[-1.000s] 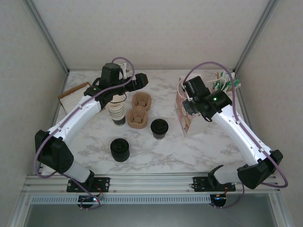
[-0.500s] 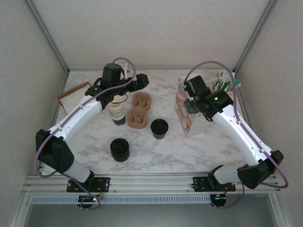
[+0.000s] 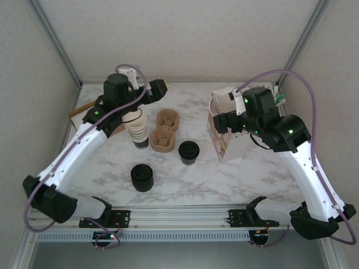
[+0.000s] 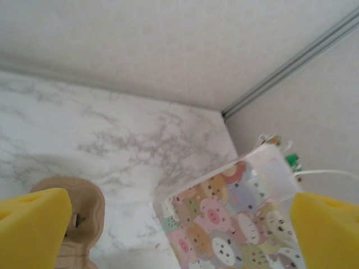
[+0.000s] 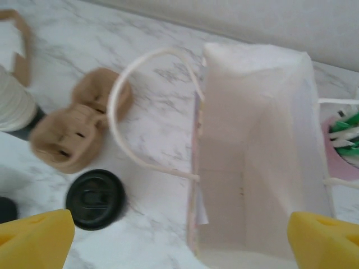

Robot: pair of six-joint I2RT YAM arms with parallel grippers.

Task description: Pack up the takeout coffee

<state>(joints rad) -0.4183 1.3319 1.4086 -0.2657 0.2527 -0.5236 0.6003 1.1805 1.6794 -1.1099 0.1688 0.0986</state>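
The takeout coffee [image 3: 189, 152], a dark cup with a black lid [image 5: 95, 199], stands on the marble table left of the pig-patterned paper bag [image 3: 220, 134]. The bag [image 5: 258, 157] stands upright with its mouth open and one white handle [image 5: 126, 106] looping out to the left. My right gripper [image 3: 223, 120] hovers over the bag's mouth, and its yellow fingertips [image 5: 36, 238] are wide apart with nothing between them. My left gripper [image 3: 160, 89] is raised at the back left, open [image 4: 179, 235] and empty, facing the bag [image 4: 235, 224].
A brown pulp cup carrier [image 3: 164, 131] lies between the arms. A stack of cream-rimmed cups [image 3: 137, 130] stands beside it, and a black stack of lids [image 3: 142, 177] sits nearer the front. Flat cardboard [image 3: 87, 109] lies at the far left. Green-tipped sticks [image 5: 348, 134] stand behind the bag.
My right gripper has opened wide and lifted off the bag's top edge. The left arm has risen and shifted slightly to the left, still above the cups.
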